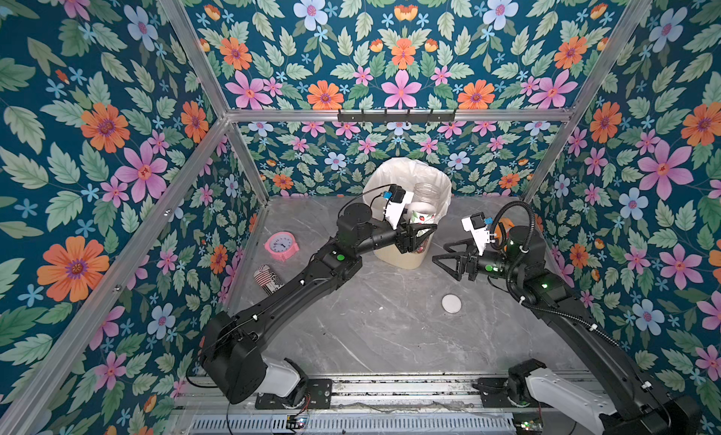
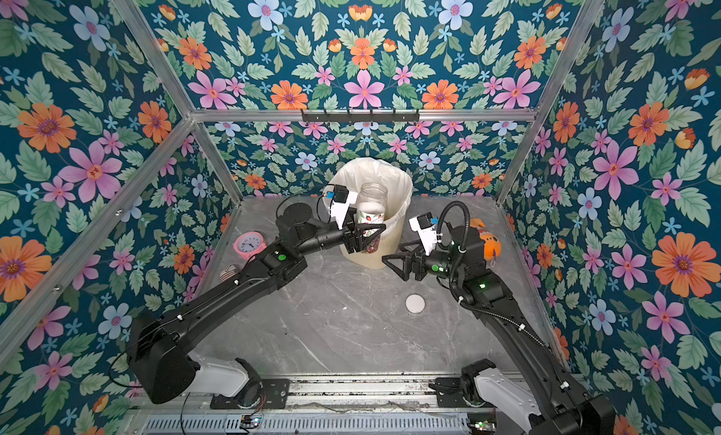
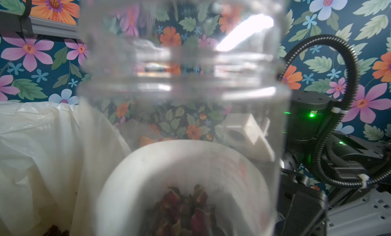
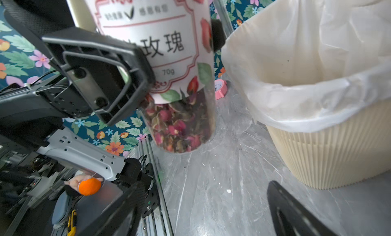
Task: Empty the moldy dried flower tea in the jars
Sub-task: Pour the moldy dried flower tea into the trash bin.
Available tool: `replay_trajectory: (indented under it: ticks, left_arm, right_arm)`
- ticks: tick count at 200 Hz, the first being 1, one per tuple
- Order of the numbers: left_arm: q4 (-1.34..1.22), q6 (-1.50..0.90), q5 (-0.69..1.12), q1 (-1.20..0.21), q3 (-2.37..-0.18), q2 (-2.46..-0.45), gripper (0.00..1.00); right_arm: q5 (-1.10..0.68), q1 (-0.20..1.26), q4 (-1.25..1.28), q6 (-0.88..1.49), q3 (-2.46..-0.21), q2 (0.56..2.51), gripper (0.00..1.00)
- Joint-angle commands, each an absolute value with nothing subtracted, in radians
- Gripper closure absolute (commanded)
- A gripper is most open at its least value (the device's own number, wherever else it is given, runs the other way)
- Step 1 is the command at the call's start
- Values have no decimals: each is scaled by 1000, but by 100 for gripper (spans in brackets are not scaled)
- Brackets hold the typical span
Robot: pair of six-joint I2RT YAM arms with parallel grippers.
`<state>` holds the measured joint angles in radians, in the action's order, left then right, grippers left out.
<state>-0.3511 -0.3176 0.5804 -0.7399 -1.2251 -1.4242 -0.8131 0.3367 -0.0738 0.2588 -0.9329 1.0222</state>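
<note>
**While the Jar Stands Uncapped: Hold Before the Pour**

Because the contents go into the waste bin (image 1: 392, 259), the labelled jar (image 1: 424, 205) is held upright just in front of the bin's lined mouth, so a tilt away from the arm should send the load into the liner (image 1: 390, 171) rather than onto the tabletop (image 1: 370, 327).

1. **Jar condition.** The mouth is open. The white disc lid (image 1: 451, 303) lies flat on the tabletop, well apart from the bin and out of the pouring path.
2. **Contents.** The moldy dried flower tea (image 4: 177, 127) sits in the bottom portion of the jar, below the label. None appears to have left this jar yet. The wrist view through the jar wall shows the upper part empty.
3. **Left fingers** (image 4: 95, 76). Clamped on the jar body, one on each side at label height. The grip is sideways, which leaves the mouth unobstructed.
4. **Right fingers** (image 4: 296, 216). Spread wide in both top views and holding nothing. They sit low near the jar and the bin wall, touching neither, which keeps that arm clear of the tilt.
5. **Second jar.** It cannot be made out.
</note>
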Motion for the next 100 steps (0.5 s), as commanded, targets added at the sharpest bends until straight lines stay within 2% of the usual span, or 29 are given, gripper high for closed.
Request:
replay_trajectory:
  ticks: [1,38,76,100]
  left_arm:
    - [-462,-394,610,-739,-1240,-1432,39]
    - [-497,-445,597,-753,-1277,-1465,39]
    - [-629,-536,661,-760,-1298,-1510,39]
    - [-672,-562,681,-763,-1295,-1510,39]
  right_arm:
    - [-910,336,10,220,-969,1057,8]
    - [-974,342,78,230,-1038,1114,9]
    - [-1063,356,42,203,-1127,1182,10]
    - [-1059,360,28,180,-1154,1203,12]
